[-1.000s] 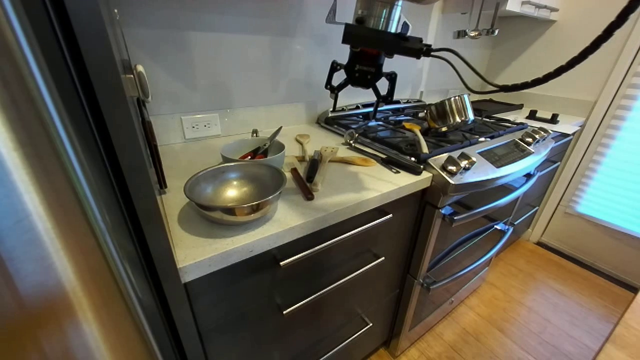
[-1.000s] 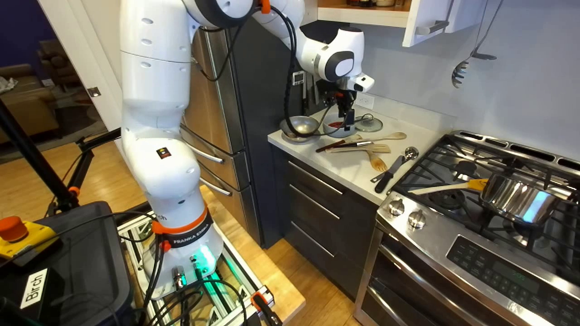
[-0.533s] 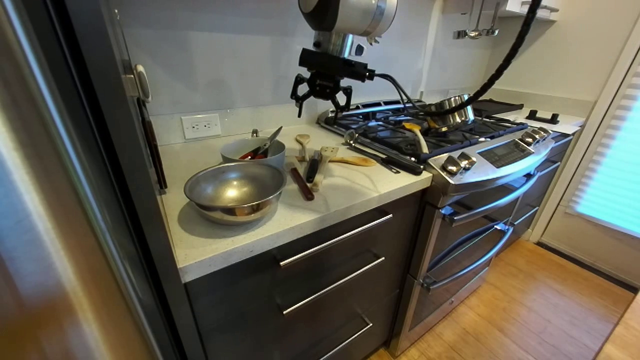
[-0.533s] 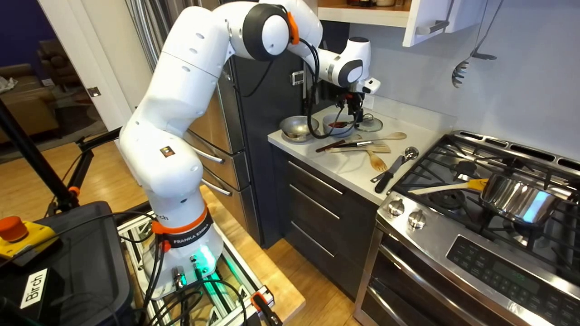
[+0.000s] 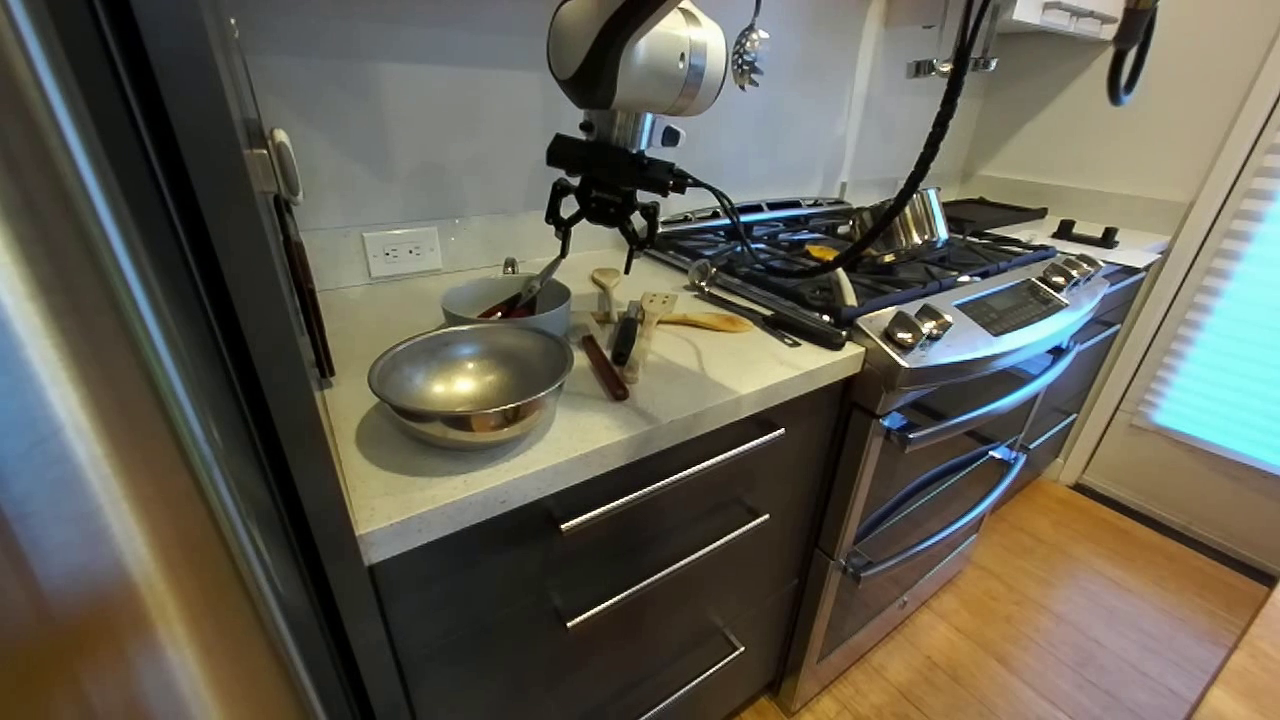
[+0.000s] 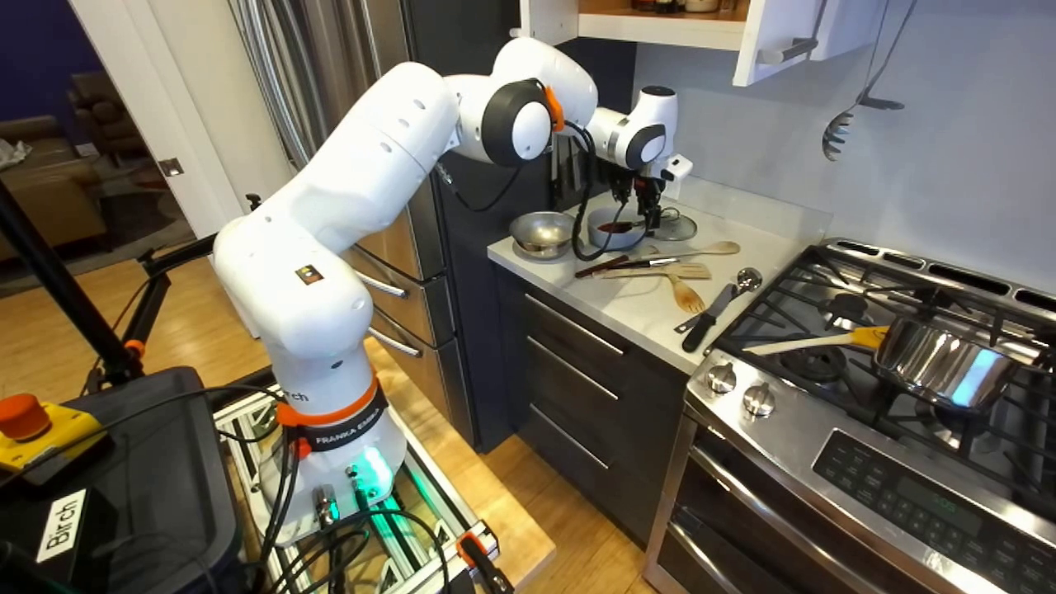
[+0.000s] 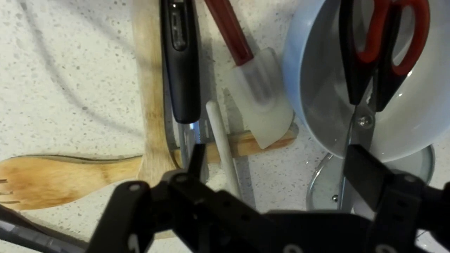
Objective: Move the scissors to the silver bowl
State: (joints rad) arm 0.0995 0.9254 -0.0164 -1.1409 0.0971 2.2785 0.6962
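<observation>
Wrist view: you're hanging the gripper (image 7: 277, 154) over the counter (image 7: 105, 88) w/ its fingers (image 7: 369, 179) spread well apart, nothing held. The scissors (image 7: 364, 123) are resting in the pale bowl (image 7: 293, 66), handles (image 7: 386, 73) down inside, blades (image 7: 346, 196) leaning out over its edge. The silver bowl (image 5: 470, 370) is sitting just beside that bowl in both exterior views, so you're prob. only setting up the grasp.

Watch one finger: it's overlapping the blades there, & from here you can't really tell whether it's touching them or passing above. If you're lowering straight down, you're likely shoving the tips, tipping the scissors deeper in or tilting the pale bowl. Your gap is mostly facing the spatula (image 7: 258, 91) and bare counter, so closing now is prob. missing the scissors altogether. The glass lid (image 7: 323, 182) is lying right by the pale bowl; a low sideways approach is risking a knock. Thin, slick blades are making a poor hold, so if you're pinching near the tips, you're risking a twist or drop en route to the silver bowl.
</observation>
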